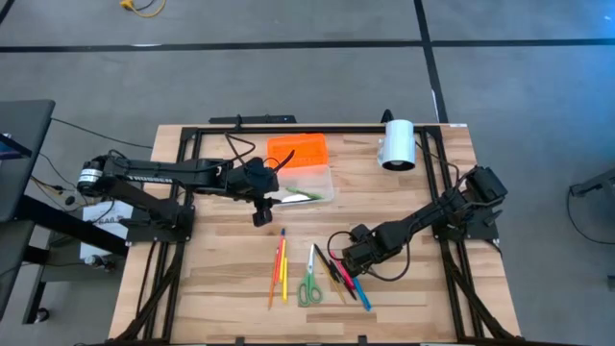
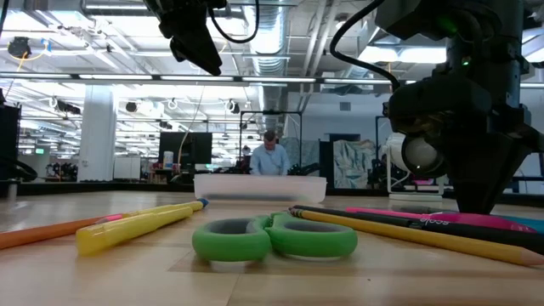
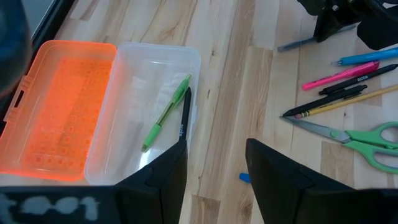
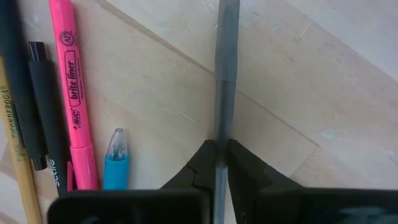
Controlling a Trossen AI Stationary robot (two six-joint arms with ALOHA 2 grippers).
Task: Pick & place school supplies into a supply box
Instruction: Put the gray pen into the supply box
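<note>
Two hands over the bench (image 1: pixel 221 288).

Right hand (image 4: pixel 221 149): low against the wood, pinched narrow on a thin grey pen (image 4: pixel 226 62), with the pen running straight out ahead between the fingertips. Close along one side of that hand, lying parallel and touching or nearly so: blue pen (image 4: pixel 115 163), pink highlighter (image 4: pixel 69 93), black pen (image 4: pixel 38 106), yellow pencil (image 4: pixel 13 137). A little beyond those, away from the hand: green-handled scissors (image 1: pixel 309 284), flat on the wood. Farther off the same way: orange and yellow pencils (image 1: pixel 281 267), side by side.

Left hand (image 3: pixel 214 152): partly open, gripping nothing, raised above the bench. Just ahead of it and lower down: supply box (image 3: pixel 155 68), lying open, with the clear tray nearest the fingertips and the orange lid (image 3: pixel 59 106) folded flat beyond the tray. Inside the tray: green pen (image 3: pixel 166 111) and black-barrelled pen (image 3: pixel 184 115), the black one along the wall closest to this hand, the green one slanting away from it.

Well apart from both hands, near the far edge of the bench: white cylinder (image 1: pixel 397 144).
</note>
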